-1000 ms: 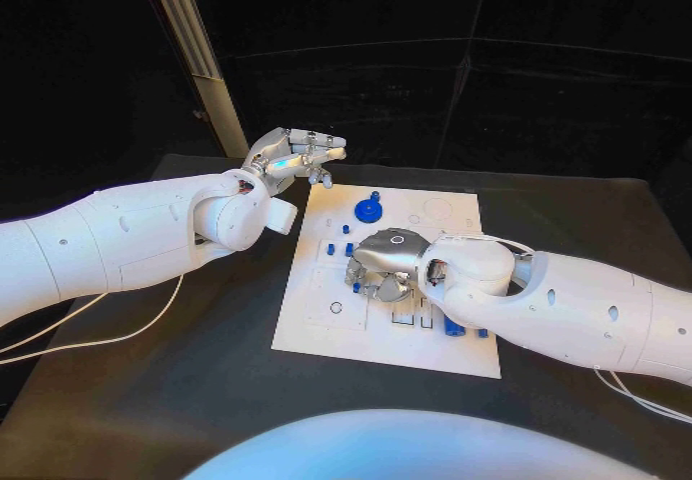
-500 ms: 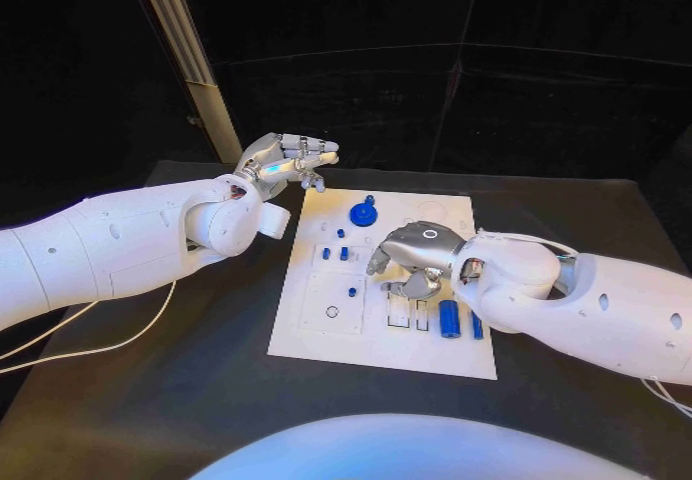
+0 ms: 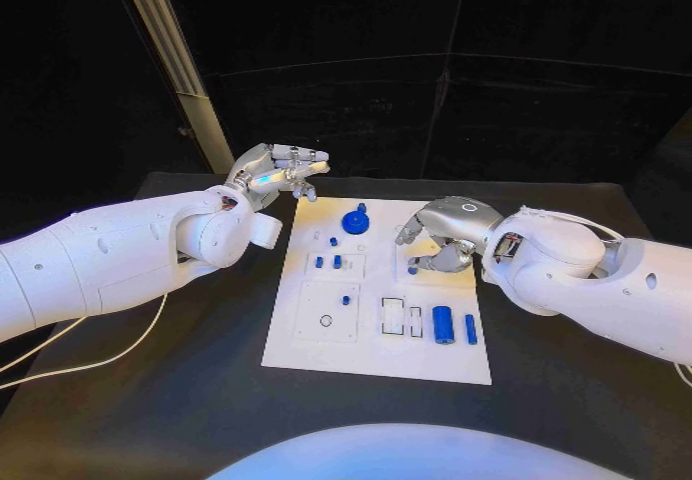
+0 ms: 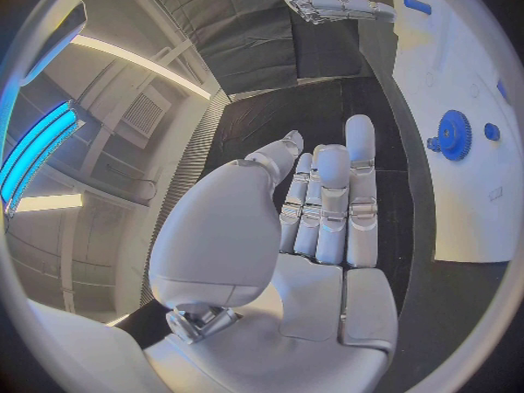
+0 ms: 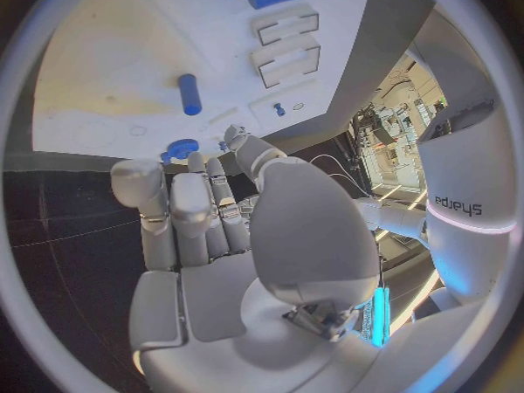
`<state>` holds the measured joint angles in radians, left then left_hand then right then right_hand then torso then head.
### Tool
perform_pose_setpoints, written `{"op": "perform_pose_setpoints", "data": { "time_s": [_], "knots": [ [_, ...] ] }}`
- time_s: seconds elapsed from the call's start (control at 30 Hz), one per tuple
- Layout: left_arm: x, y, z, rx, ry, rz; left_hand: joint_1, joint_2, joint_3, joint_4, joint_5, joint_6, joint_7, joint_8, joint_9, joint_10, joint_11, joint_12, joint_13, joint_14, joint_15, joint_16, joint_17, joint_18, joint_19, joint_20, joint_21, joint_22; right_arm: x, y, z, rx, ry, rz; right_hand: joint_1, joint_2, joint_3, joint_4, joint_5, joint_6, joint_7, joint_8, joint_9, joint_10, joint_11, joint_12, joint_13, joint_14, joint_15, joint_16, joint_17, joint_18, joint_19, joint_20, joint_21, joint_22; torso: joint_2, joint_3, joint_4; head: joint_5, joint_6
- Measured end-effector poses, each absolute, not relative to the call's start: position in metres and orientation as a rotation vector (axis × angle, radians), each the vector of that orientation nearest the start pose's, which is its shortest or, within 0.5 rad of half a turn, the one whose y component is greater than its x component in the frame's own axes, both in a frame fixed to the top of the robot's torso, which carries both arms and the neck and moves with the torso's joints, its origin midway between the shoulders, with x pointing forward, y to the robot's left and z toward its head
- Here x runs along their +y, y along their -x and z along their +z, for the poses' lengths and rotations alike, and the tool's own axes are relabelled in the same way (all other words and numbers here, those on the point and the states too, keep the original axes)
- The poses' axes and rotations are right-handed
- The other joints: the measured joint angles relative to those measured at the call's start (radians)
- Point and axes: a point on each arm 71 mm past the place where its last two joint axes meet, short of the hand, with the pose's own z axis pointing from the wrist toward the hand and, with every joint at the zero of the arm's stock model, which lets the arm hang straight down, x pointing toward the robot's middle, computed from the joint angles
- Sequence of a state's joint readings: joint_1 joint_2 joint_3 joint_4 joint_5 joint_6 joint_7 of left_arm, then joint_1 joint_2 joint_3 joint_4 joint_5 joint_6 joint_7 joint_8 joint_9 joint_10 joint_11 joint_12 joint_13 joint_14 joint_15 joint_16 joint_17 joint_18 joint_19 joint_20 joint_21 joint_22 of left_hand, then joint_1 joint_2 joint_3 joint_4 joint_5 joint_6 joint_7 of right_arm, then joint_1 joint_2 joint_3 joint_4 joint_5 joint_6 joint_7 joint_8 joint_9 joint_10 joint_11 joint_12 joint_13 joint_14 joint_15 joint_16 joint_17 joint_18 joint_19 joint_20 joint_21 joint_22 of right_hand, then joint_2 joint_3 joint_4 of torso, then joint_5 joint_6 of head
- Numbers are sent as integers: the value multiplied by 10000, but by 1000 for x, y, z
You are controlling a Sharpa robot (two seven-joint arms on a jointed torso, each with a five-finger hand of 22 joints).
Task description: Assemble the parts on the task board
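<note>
Right hand [image 3: 440, 238]: fingers curled, not pinching the small blue peg [image 3: 413, 268] under the fingertips; hovers over the task board [image 3: 378, 352]. Left hand [image 3: 274, 166]: empty, fingers loosely apart, above the desk [image 3: 188, 400] beside the board's far corner, near the blue gear [image 3: 355, 221]. Keep your right hand tilted and bring its open fingers to the blue peg.

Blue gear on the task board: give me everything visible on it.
The blue gear is a small toothed disc, plastic-looking, with a raised hub or stub at its centre. It lies flat near the far edge of the white task board, toward the robot's left side. In the left wrist view its teeth show around the rim, with a smaller blue peg beside it. Neither hand touches it: the left hand is held off the board's far left corner.
</note>
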<state>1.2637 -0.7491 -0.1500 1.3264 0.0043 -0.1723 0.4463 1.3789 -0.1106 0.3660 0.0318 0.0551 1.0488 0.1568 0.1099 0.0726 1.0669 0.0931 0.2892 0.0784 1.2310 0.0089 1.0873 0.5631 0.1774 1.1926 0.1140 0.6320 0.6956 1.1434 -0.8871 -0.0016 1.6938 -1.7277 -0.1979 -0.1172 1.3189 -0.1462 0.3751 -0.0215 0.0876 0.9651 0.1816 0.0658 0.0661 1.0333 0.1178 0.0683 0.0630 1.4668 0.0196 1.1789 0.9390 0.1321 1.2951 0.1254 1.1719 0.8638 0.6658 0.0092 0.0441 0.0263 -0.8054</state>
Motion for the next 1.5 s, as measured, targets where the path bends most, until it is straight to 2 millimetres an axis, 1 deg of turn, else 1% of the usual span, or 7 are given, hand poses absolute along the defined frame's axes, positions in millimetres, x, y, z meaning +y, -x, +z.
{"op": "perform_pose_setpoints", "data": {
  "time_s": [0.27, 0.43, 0.57, 0.77, 0.93, 1.1, 1.5],
  "knots": [
    [215, -521, -193, 14587, 10320, -15645, 0, 0, 0, 0, 0, 0, 0, 0, 0, 0, 0, 0, 1, 0, 0, 0, 0, 0, 0, 0, 0, 1, -178, -446, -189, 17072, 4733, 5404, 254, -12, -1705, 499, 98, -449, 130, 0, 1, -331, 126, 111, 0, -72, 74, -205, -402, 0, -68, 68, -249, -368, 8, 0, 1, -49, 76],
    [215, -521, -193, 14588, 10322, -15644, 0, 0, 0, 0, 0, 0, 0, 0, 0, 0, 0, 0, -7, 0, 0, 0, 1, 0, 0, 0, 0, 2, -175, -449, -193, 17375, 4920, 5085, 424, 159, -2074, 704, 199, -478, 158, 0, 2, -331, 126, 211, 15, -72, 74, -264, -491, 0, -68, 68, -249, -380, 14, 0, 12, -42, 81],
    [216, -521, -193, 14589, 10323, -15644, 0, 0, 0, 0, 0, 0, 0, 0, 0, 0, 0, 0, -7, 0, 1, 0, 1, 0, 0, 0, 0, 2, -169, -451, -195, 17509, 5058, 5023, 581, 315, -2109, 686, 204, -478, 158, 0, 17, -218, 92, 303, 15, -72, 74, -267, -557, 0, -68, 68, -249, -387, 18, 2, 12, -24, 67],
    [215, -521, -193, 14593, 10322, -15646, 0, 0, -1, 0, 0, 0, 0, 0, 0, 0, 0, 0, -7, 0, 1, 0, 2, 0, 0, 0, 0, 4, -161, -454, -198, 17600, 5208, 5046, 911, 646, -2070, 646, 204, -235, 7, 13, 30, 184, -14, 529, 25, -69, 71, -221, -423, -1, 6, -6, -235, -235, 19, 5, 13, 1, 42],
    [215, -521, -193, 14593, 10323, -15644, 0, 0, -1, 0, 0, 0, 0, 0, 0, 0, 0, 0, -7, 1, 1, 0, 2, 0, 0, 0, 0, 4, -158, -455, -200, 17679, 5330, 5107, 1157, 891, -1691, 582, 88, 192, -120, 146, 65, 736, -174, 660, 25, -12, -66, 31, -135, -1, 188, -112, -13, 54, 19, 5, 14, 6, 12],
    [215, -521, -193, 14595, 10323, -15644, 0, 0, -1, 0, 0, 0, 0, 0, 0, 0, 0, 0, -6, 1, 1, 1, 2, 0, 0, 0, 0, 5, -157, -456, -202, 17883, 5487, 5094, 1220, 955, -1297, 549, 88, 616, -224, 207, 78, 1138, -298, 660, 9, 1, -147, 147, 16, -1, 242, -166, 74, 204, 19, 4, 14, 12, -18],
    [216, -522, -193, 14594, 10327, -15629, 0, 0, -1, 0, 0, 0, 0, 0, 0, 0, 0, 0, -6, 1, 1, 1, 2, 0, 0, 0, 0, 6, -156, -456, -207, 18308, 5740, 4980, 1220, 955, -1093, 559, 88, 758, -217, 207, 67, 1282, -301, 506, 10, 1, -146, 203, 44, 0, 276, -201, 102, 238, 13, 2, 12, 18, -62]
  ]
}}
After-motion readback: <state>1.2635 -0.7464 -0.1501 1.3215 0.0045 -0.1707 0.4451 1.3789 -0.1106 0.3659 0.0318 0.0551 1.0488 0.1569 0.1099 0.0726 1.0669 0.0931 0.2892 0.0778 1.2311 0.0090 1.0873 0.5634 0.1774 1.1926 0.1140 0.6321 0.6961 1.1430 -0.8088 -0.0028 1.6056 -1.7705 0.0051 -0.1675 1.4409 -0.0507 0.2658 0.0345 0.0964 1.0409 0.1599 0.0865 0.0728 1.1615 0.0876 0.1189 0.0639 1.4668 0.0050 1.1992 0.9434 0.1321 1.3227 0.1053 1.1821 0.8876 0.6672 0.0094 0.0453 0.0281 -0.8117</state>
